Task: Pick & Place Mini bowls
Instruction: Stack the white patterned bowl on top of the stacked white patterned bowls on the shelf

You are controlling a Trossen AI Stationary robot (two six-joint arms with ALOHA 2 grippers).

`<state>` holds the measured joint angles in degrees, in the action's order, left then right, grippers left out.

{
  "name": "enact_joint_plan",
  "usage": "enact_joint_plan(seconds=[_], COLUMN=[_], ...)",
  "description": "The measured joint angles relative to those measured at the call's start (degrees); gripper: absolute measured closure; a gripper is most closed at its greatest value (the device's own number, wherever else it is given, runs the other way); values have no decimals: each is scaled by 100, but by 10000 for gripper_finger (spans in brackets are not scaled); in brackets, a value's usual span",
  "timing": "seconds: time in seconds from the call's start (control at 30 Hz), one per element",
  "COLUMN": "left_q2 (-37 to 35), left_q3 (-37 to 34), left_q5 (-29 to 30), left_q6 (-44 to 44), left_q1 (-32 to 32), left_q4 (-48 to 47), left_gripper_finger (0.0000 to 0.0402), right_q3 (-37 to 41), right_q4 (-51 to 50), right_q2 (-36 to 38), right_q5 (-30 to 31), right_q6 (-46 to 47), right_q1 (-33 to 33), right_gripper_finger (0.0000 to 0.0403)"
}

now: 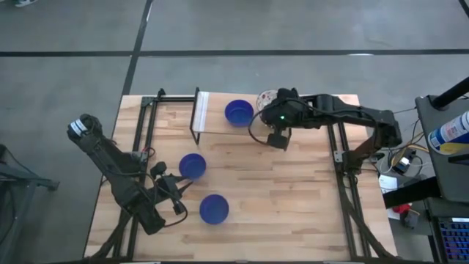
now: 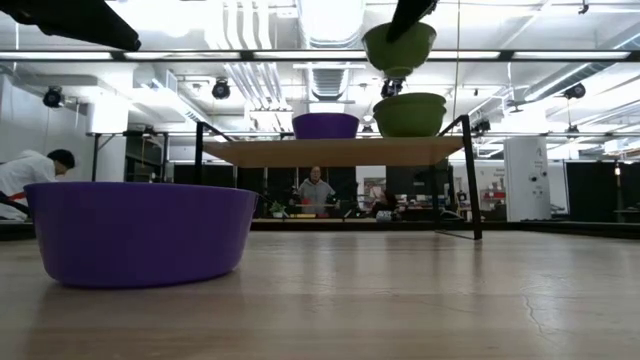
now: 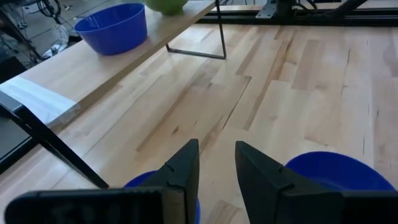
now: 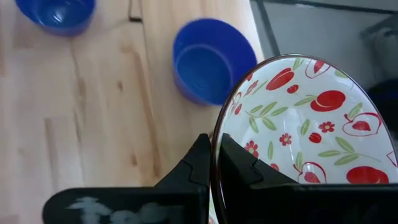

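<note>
High view: table (image 1: 293, 191); raised shelf (image 1: 212, 110) carries one blue bowl (image 1: 239, 113). Right gripper (image 4: 214, 165) pinches patterned bowl's (image 4: 298, 124) rim above shelf. Left gripper (image 3: 216, 165) parted, empty, between two blue table bowls (image 1: 193, 166) (image 1: 214, 209).

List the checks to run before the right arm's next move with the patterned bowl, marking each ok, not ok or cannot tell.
1. Right gripper shut on patterned bowl rim: ok.
2. Patterned bowl hanging clear above the shelf and the stacked bowl on it: ok.
3. Patterned bowl centred over the stacked bowl: cannot tell.
4. Shelf blue bowl apart from the patterned bowl: ok.
5. Left gripper open, empty, far from the shelf: ok.
</note>
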<state>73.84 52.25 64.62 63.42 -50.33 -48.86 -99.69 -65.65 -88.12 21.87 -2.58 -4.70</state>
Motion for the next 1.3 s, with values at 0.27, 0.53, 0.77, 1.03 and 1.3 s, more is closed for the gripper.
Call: enact_joint_plan(seconds=[0.27, 0.53, 0.77, 1.03, 1.3], left_q2=[0, 0, 0, 0, 0], left_q3=[-1, -2, -2, -2, -2], left_q5=[-1, -5, -59, -57, -55], left_q6=[0, 7, 11, 15, 9], left_q1=[0, 0, 0, 0, 0], left_q4=[37, 90, 92, 92, 90], left_gripper_finger=[301, 301, 301, 301, 301], right_q3=[793, 1222, 1275, 1548, 1636], right_q4=[384, 794, 800, 979, 1095], right_q2=[236, 215, 215, 217, 221], right_q5=[-268, -562, -760, -824, -828], right_q6=[-25, -255, -200, -187, -189], right_q1=[-316, -560, -700, -805, -811], right_gripper_finger=[391, 391, 391, 391, 388])
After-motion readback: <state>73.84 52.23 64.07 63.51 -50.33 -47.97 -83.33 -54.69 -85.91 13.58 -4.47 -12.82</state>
